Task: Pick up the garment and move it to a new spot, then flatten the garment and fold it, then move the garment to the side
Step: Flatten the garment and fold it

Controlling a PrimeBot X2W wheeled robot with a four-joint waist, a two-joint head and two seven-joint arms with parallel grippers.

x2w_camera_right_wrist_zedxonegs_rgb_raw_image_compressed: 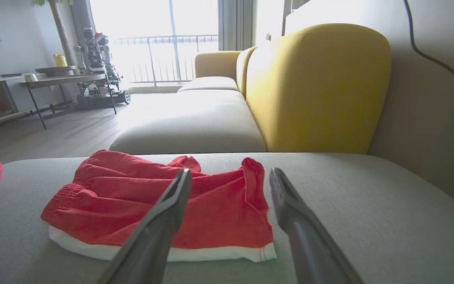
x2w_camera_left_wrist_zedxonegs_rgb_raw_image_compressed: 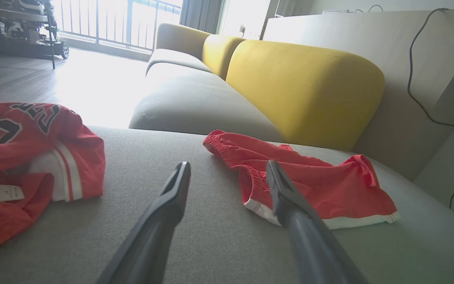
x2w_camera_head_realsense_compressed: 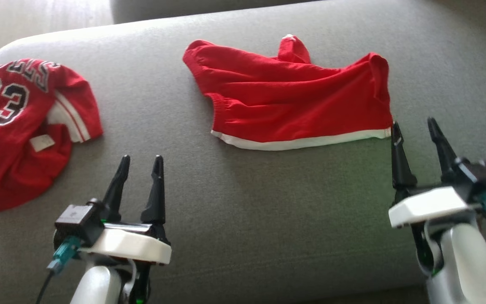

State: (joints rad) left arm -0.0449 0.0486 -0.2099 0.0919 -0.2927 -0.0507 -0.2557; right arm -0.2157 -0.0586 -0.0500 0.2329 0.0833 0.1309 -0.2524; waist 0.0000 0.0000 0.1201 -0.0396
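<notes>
On the grey upholstered sofa seat before me, the red fabric shorts with a white hem lie right of centre, with the crumpled red numbered jersey well apart at my left. My left gripper is between them and nearer me. My right gripper is just beside the shorts' right hem corner.

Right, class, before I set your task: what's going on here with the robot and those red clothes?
Red shorts lie wrinkled on a grey sofa seat. Neither hand holds anything: the right hand stands open beside the shorts' white-hemmed near corner, the left hand open over bare seat. A crumpled red jersey lies off to the left.
</notes>
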